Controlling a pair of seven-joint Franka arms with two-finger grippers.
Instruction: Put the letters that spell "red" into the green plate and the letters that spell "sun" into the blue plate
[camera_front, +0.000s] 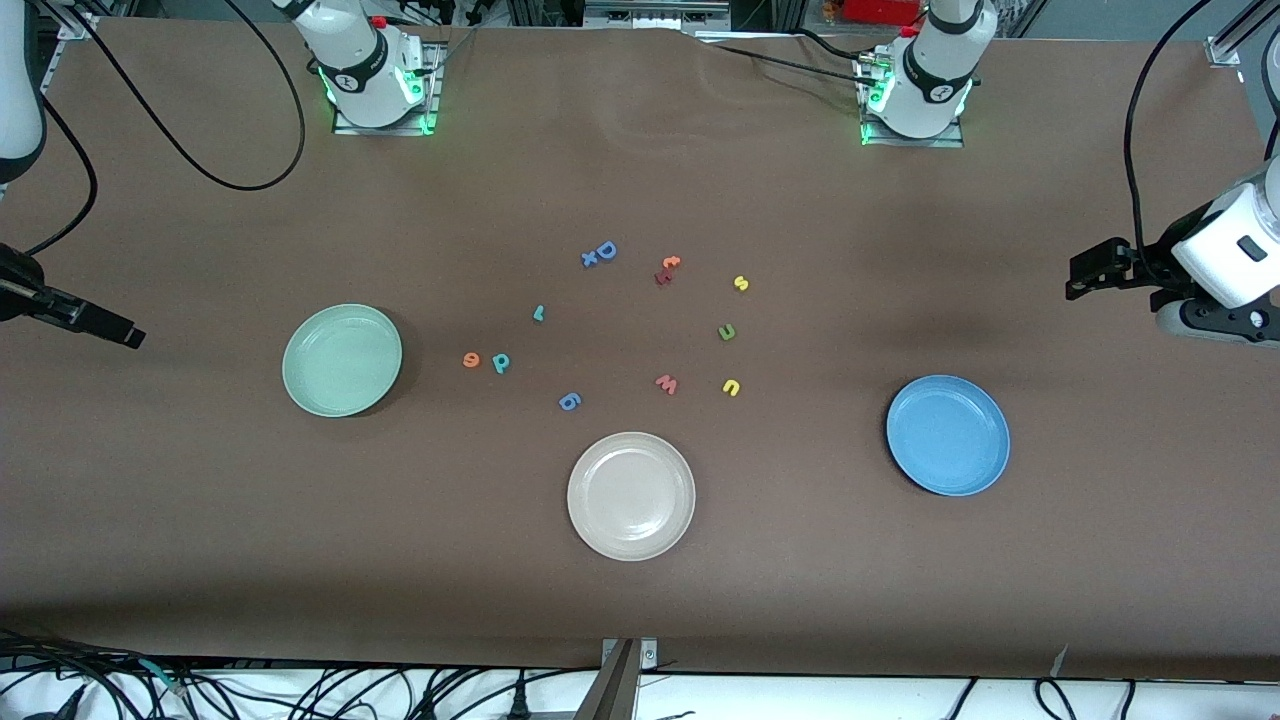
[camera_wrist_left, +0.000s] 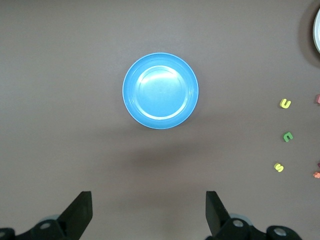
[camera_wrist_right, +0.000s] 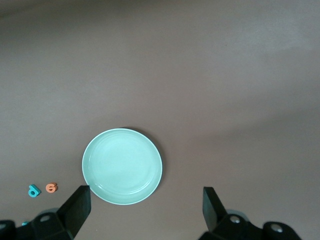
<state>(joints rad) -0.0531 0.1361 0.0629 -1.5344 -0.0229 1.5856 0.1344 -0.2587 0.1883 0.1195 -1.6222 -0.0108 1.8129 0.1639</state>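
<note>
The green plate lies toward the right arm's end, the blue plate toward the left arm's end. Between them lie the teal r, orange e and teal d. Closer to the blue plate are the yellow s, green n and yellow u. My right gripper hangs open and empty over bare table beside the green plate. My left gripper is open and empty over the table beside the blue plate.
A cream-white plate sits nearest the front camera, midway between the two plates. Other letters lie among the task letters: a blue D, an orange t, a pink w and a blue g.
</note>
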